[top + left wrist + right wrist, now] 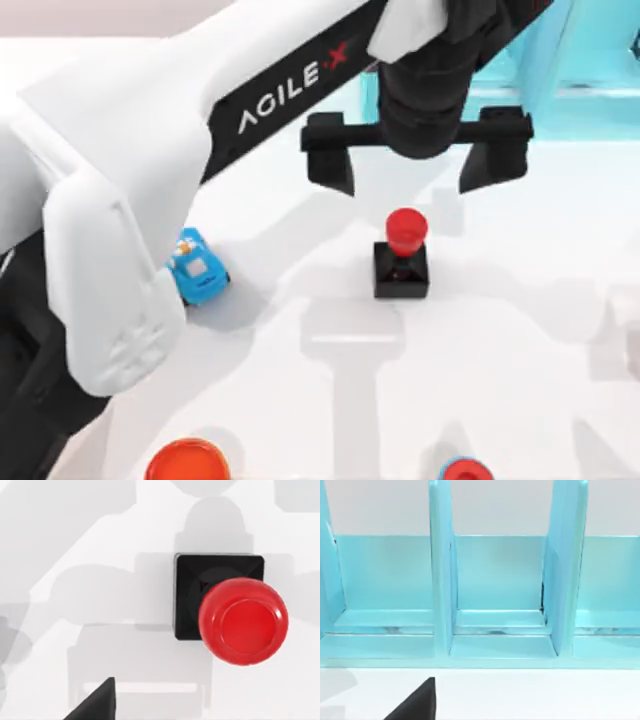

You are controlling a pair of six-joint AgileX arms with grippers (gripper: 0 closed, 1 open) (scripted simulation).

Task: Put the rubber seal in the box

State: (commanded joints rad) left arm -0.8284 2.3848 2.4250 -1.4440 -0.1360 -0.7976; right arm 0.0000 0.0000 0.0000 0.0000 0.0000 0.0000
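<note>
The rubber seal (402, 255) stands upright near the middle of the white table, a round red knob on a black square base. In the left wrist view the rubber seal (235, 615) is seen from straight above. My left gripper (413, 168) hangs open just behind and above the seal, its two black fingers spread wide and nothing between them. My right gripper (420, 702) is parked facing a cyan rack. The box is out of view.
A cyan divided rack (560, 70) stands along the back right of the table, its compartments (497, 590) empty. A blue toy car (200, 268) sits left of the seal. An orange-red round lid (187, 462) and a small red-and-blue round thing (463, 470) lie at the front edge.
</note>
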